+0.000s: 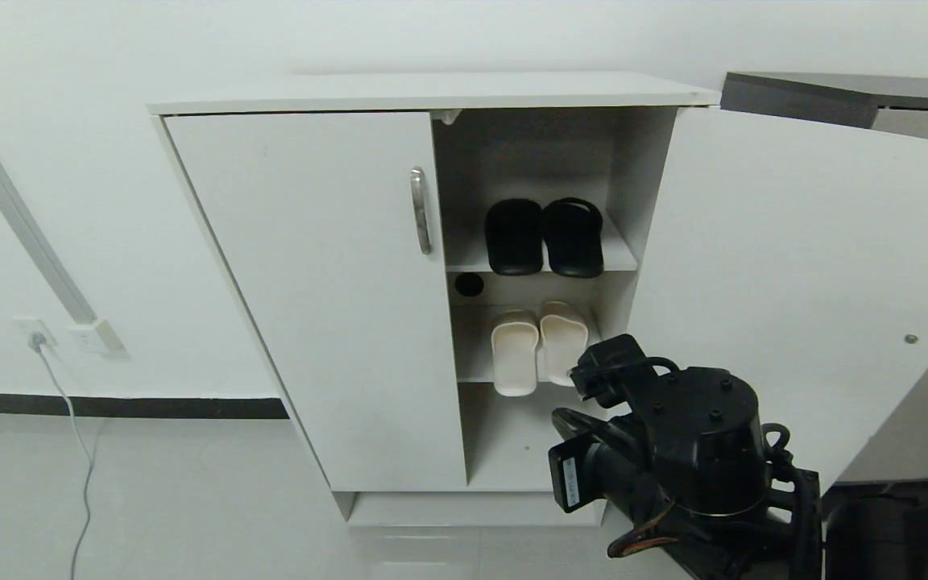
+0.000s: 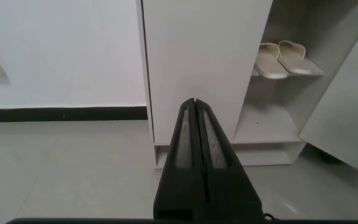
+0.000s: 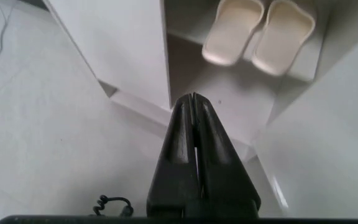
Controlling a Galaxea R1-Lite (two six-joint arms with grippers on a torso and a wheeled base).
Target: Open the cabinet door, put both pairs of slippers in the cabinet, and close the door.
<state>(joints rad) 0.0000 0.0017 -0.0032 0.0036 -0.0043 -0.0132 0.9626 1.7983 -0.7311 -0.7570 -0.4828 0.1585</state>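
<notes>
The white cabinet [image 1: 311, 306] stands against the wall, its left door shut and its right door [image 1: 794, 282] swung wide open. A black pair of slippers [image 1: 544, 236] rests on the upper shelf. A cream pair [image 1: 536, 346] lies on the shelf below, also seen from both wrists [image 2: 288, 59] [image 3: 260, 34]. My right arm [image 1: 673, 451] hangs low in front of the open compartment; its gripper [image 3: 194, 99] is shut and holds nothing, above the cabinet's bottom shelf edge. My left gripper [image 2: 194, 102] is shut and empty, facing the closed left door [image 2: 197, 56] from some distance.
The left door carries a metal handle [image 1: 420, 211]. The open door [image 3: 334, 143] stands close beside my right arm. A wall socket [image 1: 37, 334] with a cable [image 1: 81, 451] is at the left, above bare floor. Grey furniture [image 1: 851, 97] sits behind the open door.
</notes>
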